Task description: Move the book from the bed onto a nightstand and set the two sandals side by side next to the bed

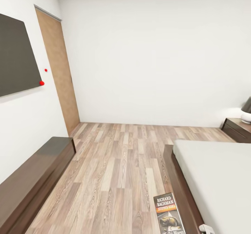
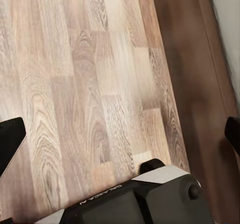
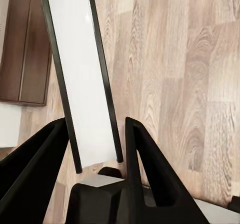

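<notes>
Right gripper (image 3: pixel 97 149) pinches the book (image 3: pixel 82 73) by its edge, holding it up over the plank floor (image 1: pixel 115 171) just beside the bed (image 1: pixel 216 171). Left gripper (image 2: pixel 120 134) hangs over the floor with fingers spread wide. One nightstand (image 1: pixel 238 127) stands past the bed.

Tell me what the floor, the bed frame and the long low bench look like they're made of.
The floor looks like matte wood plank or laminate, with visible grain and staggered joints. The bed frame appears dark brown wood, with a plain light-grey mattress on it. The bench seems dark wood with a glossy top, which shows a pale sheen.
</notes>
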{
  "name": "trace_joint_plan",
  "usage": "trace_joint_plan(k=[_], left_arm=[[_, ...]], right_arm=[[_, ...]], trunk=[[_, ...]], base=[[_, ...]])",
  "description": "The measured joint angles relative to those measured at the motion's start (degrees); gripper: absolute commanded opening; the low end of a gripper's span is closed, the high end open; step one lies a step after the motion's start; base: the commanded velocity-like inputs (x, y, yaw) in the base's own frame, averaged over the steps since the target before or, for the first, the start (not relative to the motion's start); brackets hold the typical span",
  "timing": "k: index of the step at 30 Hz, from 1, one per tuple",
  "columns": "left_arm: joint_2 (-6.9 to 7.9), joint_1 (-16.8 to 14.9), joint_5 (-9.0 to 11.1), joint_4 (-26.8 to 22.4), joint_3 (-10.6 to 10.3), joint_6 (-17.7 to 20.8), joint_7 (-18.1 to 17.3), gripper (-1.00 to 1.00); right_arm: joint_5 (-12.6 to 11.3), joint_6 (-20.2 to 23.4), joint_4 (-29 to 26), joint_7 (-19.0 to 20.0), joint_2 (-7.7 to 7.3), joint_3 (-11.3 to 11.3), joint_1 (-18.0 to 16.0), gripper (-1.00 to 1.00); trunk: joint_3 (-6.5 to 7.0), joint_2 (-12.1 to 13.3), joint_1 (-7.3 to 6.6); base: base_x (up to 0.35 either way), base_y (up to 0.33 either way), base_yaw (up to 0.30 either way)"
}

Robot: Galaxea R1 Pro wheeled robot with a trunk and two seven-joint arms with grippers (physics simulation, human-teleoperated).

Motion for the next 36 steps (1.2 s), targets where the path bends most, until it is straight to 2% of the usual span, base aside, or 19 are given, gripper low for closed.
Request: trace_joint_plan(k=[13,36], left_arm=[[0.0,0.0,0.0,0.0,0.0,0.0,0.0,1.0],[0.05,0.0,0.0,0.0,0.1,0.0,-0.2,1.0]], right_arm=[[0.0,-0.1,0.0,0.1,0.0,0.0,0.0,-1.0],[0.0,-0.1,0.1,-0.2,0.0,0.0,0.0,-1.0]], trunk=[[0.0,0.0,0.0],[0.0,0.0,0.0]], base=[[0.33,0.0,-0.109],[0.33,0.0,-0.003]])
